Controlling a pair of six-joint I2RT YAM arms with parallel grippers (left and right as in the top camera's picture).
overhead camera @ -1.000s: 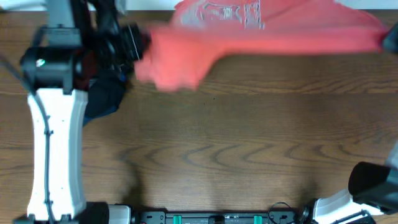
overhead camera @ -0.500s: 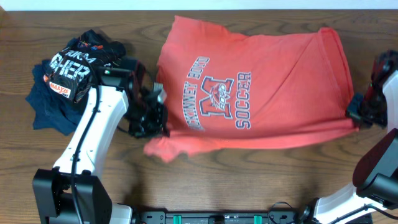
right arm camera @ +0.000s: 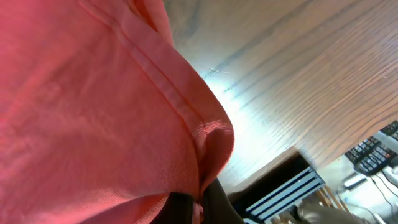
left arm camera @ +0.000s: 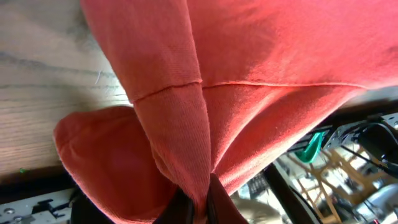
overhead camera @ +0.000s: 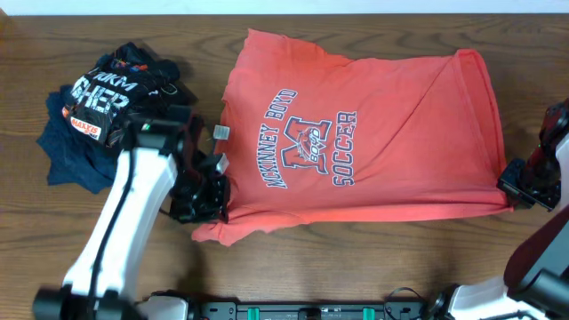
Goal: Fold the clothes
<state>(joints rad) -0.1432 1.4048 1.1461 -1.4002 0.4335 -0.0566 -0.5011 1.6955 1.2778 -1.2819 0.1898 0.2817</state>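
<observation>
One red T-shirt lies print-up across the middle of the worktop. The left gripper and right gripper each have jaws pinching its near edge, one at each end. I'd pull evenly so it spreads flat before folding. Also one black garment and one navy garment, piled far left.

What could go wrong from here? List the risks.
1. Left claw and right claw pinch only thin edges of the T-shirt; cloth may slip free.
2. The sleeve is bunched by the left claw and may fold in creased.
3. The left arm could snag the black garment nearby.
</observation>
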